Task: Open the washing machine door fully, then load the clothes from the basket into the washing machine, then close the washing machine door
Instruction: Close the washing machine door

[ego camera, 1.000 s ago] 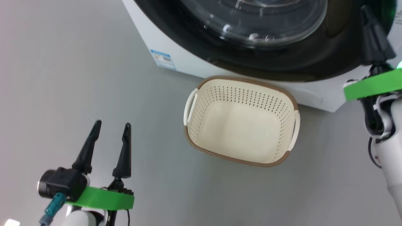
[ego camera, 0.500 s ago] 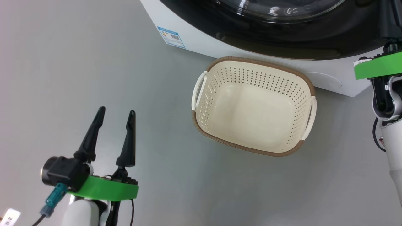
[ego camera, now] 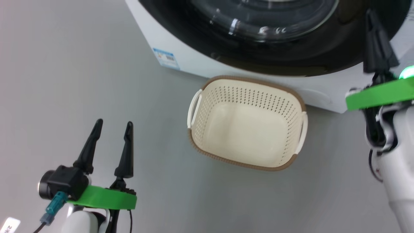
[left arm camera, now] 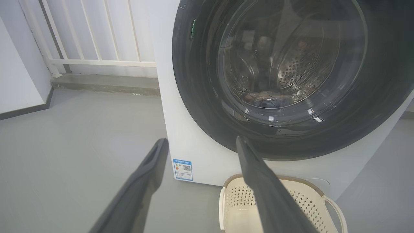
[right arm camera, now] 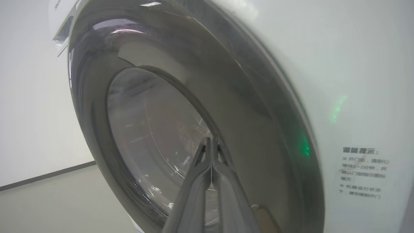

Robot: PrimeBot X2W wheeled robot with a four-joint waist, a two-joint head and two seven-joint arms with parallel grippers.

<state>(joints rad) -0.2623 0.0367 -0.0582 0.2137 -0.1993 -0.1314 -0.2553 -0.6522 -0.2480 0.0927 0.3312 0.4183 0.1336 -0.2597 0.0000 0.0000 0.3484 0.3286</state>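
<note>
Looking down from the head, we see the left gripper (ego camera: 114,124) low at the left, jaws spread over grey floor (ego camera: 81,81), well apart from the basket (ego camera: 247,79). The basket stands just before the washer (ego camera: 181,48), its cream bottom showing. The right gripper (ego camera: 371,19), jaws pressed together, points up over the glossy black rim of the door (ego camera: 291,63); we cannot tell whether it touches. Open floor lies left of the basket.

From the left wrist, we find the door shut against the washer's front, its bulging glass above and to the right of the spread fingers (left arm camera: 142,181). Clothes (left arm camera: 268,101) show dimly through the glass, low in the drum. The basket sits under one finger, and a white railing (left arm camera: 97,61) bounds the floor beyond.

From the right wrist, the closed fingertips lie over the line where glass meets rim, with the washer's white panel alongside.
</note>
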